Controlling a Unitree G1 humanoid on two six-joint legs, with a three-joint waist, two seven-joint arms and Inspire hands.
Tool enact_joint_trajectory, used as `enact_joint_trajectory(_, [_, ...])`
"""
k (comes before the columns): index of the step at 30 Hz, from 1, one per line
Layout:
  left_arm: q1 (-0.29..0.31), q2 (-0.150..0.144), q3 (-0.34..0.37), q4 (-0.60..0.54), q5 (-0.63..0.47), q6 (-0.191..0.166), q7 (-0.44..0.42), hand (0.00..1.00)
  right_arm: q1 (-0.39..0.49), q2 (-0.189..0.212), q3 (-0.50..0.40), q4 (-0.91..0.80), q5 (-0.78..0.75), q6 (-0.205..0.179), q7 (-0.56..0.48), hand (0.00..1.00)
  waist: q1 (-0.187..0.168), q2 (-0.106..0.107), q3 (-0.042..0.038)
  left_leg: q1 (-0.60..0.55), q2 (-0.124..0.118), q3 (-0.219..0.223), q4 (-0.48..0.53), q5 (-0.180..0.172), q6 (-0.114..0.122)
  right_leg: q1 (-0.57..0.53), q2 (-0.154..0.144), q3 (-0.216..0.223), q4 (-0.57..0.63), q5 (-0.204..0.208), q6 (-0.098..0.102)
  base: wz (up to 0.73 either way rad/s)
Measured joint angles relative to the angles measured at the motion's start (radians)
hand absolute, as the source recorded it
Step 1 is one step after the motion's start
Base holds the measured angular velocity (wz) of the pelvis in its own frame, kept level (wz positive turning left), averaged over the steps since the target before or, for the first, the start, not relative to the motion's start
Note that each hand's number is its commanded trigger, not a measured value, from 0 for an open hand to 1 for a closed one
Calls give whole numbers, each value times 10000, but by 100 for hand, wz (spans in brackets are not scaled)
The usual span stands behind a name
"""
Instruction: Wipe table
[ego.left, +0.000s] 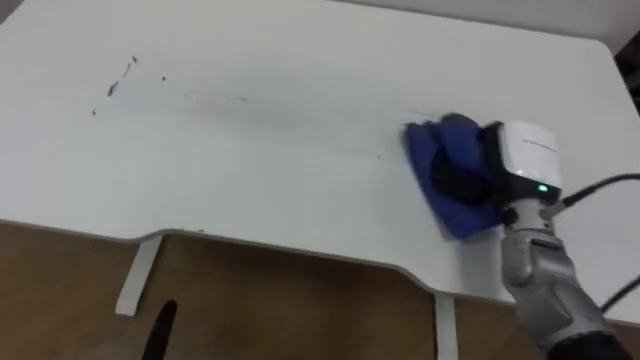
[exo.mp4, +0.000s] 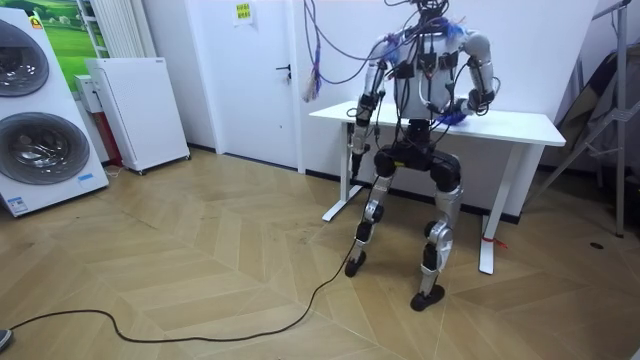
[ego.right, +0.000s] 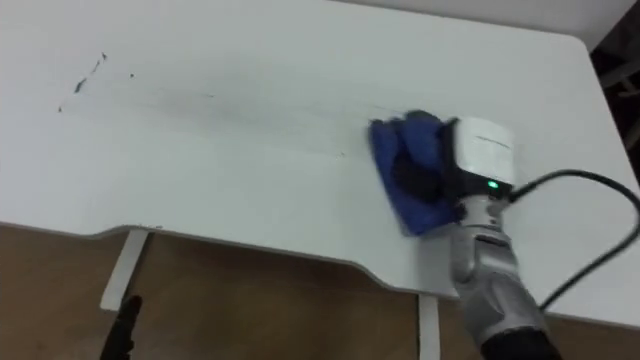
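A white table (ego.left: 300, 60) spans the view, and in the room view I stand at its front edge (exo.mp4: 520, 125), facing it. Small dark marks (ego.left: 120, 80) sit at its far left, with a faint grey smear (ego.left: 250, 105) trailing right from them. A blue cloth (ego.left: 425, 150) lies bunched on the table's right part. My right hand (ego.left: 525, 160) rests on top of it, dark fingers (ego.left: 460, 175) laid over the cloth and pressing it down. My left hand (exo.mp4: 358, 140) hangs beside my hip, below the tabletop.
The table's front edge (ego.left: 300, 250) curves inward, with white legs (ego.left: 137, 275) below it over wooden floor. In the room view, washing machines (exo.mp4: 40, 120) and a white cabinet (exo.mp4: 135, 110) stand at the left, and a folded metal frame (exo.mp4: 600, 110) at the right.
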Motion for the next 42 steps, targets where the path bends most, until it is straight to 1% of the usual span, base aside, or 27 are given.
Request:
enact_joint_trajectory(1, [216, 8, 8, -208, -64, 42, 0, 0, -192, -5, 56, 93, 11, -22, -4, 100, 73, 95, -29, 11, -166, -63, -178, 0, 0, -62, -26, 24, -14, 3, -4, 20])
enact_joint_trajectory(2, [357, 14, 25, -344, -67, 64, 0, 0, -229, -9, 49, 189, 53, -26, -25, 100, 35, 135, -33, 9, -245, -120, -245, 7, 15, -44, -39, 20, -45, 3, -4, 31])
enact_joint_trajectory(3, [649, 29, 102, -662, -50, 92, 1, 0, -125, -39, 8, 367, 137, -17, -52, 100, -97, 137, -50, 15, -449, -170, -386, 87, 143, 15, -123, 18, -126, 11, 11, 40])
enact_joint_trajectory(5, [995, -1, 253, -773, -44, 90, 0, 0, 414, -61, -415, 455, 564, -265, -419, 100, -325, 138, -54, 16, -640, -171, -522, 173, 273, 145, -203, -40, -292, 36, 57, 43])
enact_joint_trajectory(7, [1286, 8, 481, -773, 319, 94, -28, 0, 1240, -72, -1098, 644, 818, -826, -1065, 100, -937, 101, -74, 68, -859, -194, -595, 253, 399, 498, -336, -71, -572, 121, 204, 48])
enact_joint_trajectory(8, [1295, 15, 600, -776, 472, 93, -28, 0, 1440, -71, -1285, 698, 953, -923, -1172, 100, -1033, 76, -88, 110, -905, -273, -635, 258, 407, 587, -342, -73, -653, 134, 227, 33])
enact_joint_trajectory(10, [1268, 182, 786, -775, 542, 13, -6, 0, 2092, -77, -1935, 820, 1069, -1110, -1559, 100, -1303, -71, -190, 249, -1078, -443, -753, 296, 469, 872, -346, -67, -901, 161, 272, 20])
enact_joint_trajectory(12, [1130, 249, 858, -747, 515, -148, 18, 0, 2256, -99, -2079, 1025, 1323, -1115, -1659, 100, -1291, -126, -235, 380, -1122, -422, -758, 291, 486, 1016, -340, 7, -1023, 232, 295, -6])
enact_joint_trajectory(14, [845, 236, 832, -628, 475, -273, 13, 0, 2156, -113, -2122, 1193, 1381, -1054, -1632, 100, -1203, -148, -248, 455, -1128, -387, -764, 272, 521, 987, -323, 0, -1012, 309, 259, -24])
enact_joint_trajectory(15, [580, 210, 806, -434, 496, -322, -6, 0, 2037, -110, -2110, 1182, 1318, -909, -1530, 100, -1080, -98, -215, 481, -1127, -354, -780, 262, 549, 950, -314, 17, -1015, 379, 244, -22])
enact_joint_trajectory(16, [362, 199, 746, -232, 471, -356, -8, 0, 1849, -121, -1960, 1172, 1248, -656, -1408, 100, -965, -102, -213, 480, -1124, -343, -792, 264, 575, 922, -311, 17, -1016, 458, 232, -21])
enact_joint_trajectory(17, [299, 201, 720, -152, 455, -360, -8, 0, 1727, -148, -1839, 1136, 1243, -512, -1329, 100, -939, -90, -210, 464, -1124, -344, -799, 255, 598, 915, -311, 19, -1011, 485, 225, -27])
enact_joint_trajectory(18, [235, 213, 593, 8, 374, -363, -3, 0, 1461, -266, -1549, 1064, 1247, -308, -1134, 100, -761, -76, -200, 449, -1123, -344, -843, 254, 611, 781, -287, 76, -1012, 589, 198, -55])
enact_joint_trajectory(19, [181, 190, 506, 138, 324, -351, -6, 0, 1046, -380, -1066, 1067, 1233, -144, -925, 100, -406, -73, -180, 450, -1121, -343, -961, 252, 617, 571, -235, 106, -1018, 739, 132, -64])
enact_joint_trajectory(22, [103, 154, 394, 180, 309, -158, -19, 0, -89, -378, -107, 1069, 979, -45, -429, 100, -57, -151, -107, 219, -1127, -406, -1064, 297, 674, 181, -147, 97, -1034, 922, 27, -35])
enact_joint_trajectory(23, [173, 174, 376, 189, 296, -108, -21, 0, -276, -381, 88, 1069, 928, -6, -378, 100, 2, -172, -103, 171, -1128, -447, -1062, 299, 678, 147, -124, 78, -1047, 929, 16, -7])
enact_joint_trajectory(25, [219, 203, 385, 235, 51, 92, -10, 0, -725, -378, 201, 1380, 1006, -24, -352, 100, 193, -292, -58, 165, -1140, -627, -1033, 330, 686, 205, -80, 4, -1193, 952, -7, 14])
enact_joint_trajectory(27, [484, 226, 388, 225, 69, 145, -13, 0, -957, -412, 101, 1798, 1139, 8, -351, 100, 264, -324, -44, 131, -1143, -663, -1020, 336, 691, 272, -54, -111, -1258, 951, -7, 23])
enact_joint_trajectory(29, [698, 232, 440, 218, 87, 320, -31, 0, -962, -600, -107, 2074, 1437, -9, -389, 100, 214, -337, -52, -33, -1149, -679, -897, 338, 699, 334, -37, -385, -1350, 953, -10, 30])
enact_joint_trajectory(30, [897, 261, 505, 202, 117, 347, -55, 0, -936, -623, -377, 2386, 1621, -54, -415, 100, 90, -339, -53, -87, -1148, -679, -879, 342, 706, 376, -37, -500, -1384, 953, -10, 26])
enact_joint_trajectory(32, [1184, 312, 638, 140, 371, 414, -86, 0, -813, -694, -805, 2749, 2037, -302, -572, 100, -13, -354, -59, -74, -1147, -678, -878, 343, 706, 473, -39, -614, -1489, 952, -9, 17])
enact_joint_trajectory(33, [1282, 395, 653, 132, 470, 447, -90, 0, -702, -832, -1034, 2994, 2432, -471, -679, 100, -112, -360, -64, -65, -1155, -707, -876, 343, 706, 575, -39, -699, -1568, 951, -7, 18])
enact_joint_trajectory(34, [1317, 487, 677, 134, 489, 476, -90, 0, -488, -925, -1366, 3149, 2809, -497, -779, 100, -213, -355, -62, -36, -1155, -780, -865, 343, 706, 662, -39, -767, -1578, 946, 0, 22])
enact_joint_trajectory(35, [1327, 510, 722, 133, 500, 476, -91, 0, -360, -933, -1606, 3195, 2881, -507, -808, 100, -291, -354, -63, -32, -1155, -805, -848, 343, 706, 676, -39, -837, -1580, 946, 1, 24])
enact_joint_trajectory(37, [1351, 517, 983, 124, 550, 472, -122, 0, -125, -1028, -2312, 3435, 2931, -554, -795, 100, -677, -345, -67, -85, -1163, -954, -777, 342, 707, 835, -51, -1135, -1592, 945, 2, 20])
enact_joint_trajectory(39, [1344, 517, 1000, 103, 708, 462, -143, 0, -54, -1224, -2492, 3636, 2954, -553, -762, 100, -780, -310, -87, -94, -1166, -980, -751, 342, 707, 864, -54, -1171, -1590, 945, 2, 5])
enact_joint_trajectory(42, [1180, 512, 859, 100, 713, 463, -183, 0, -46, -1449, -2545, 3710, 3228, -313, -626, 100, -781, -230, -116, -96, -1164, -930, -738, 343, 710, 775, -57, -1039, -1545, 949, -8, -13])
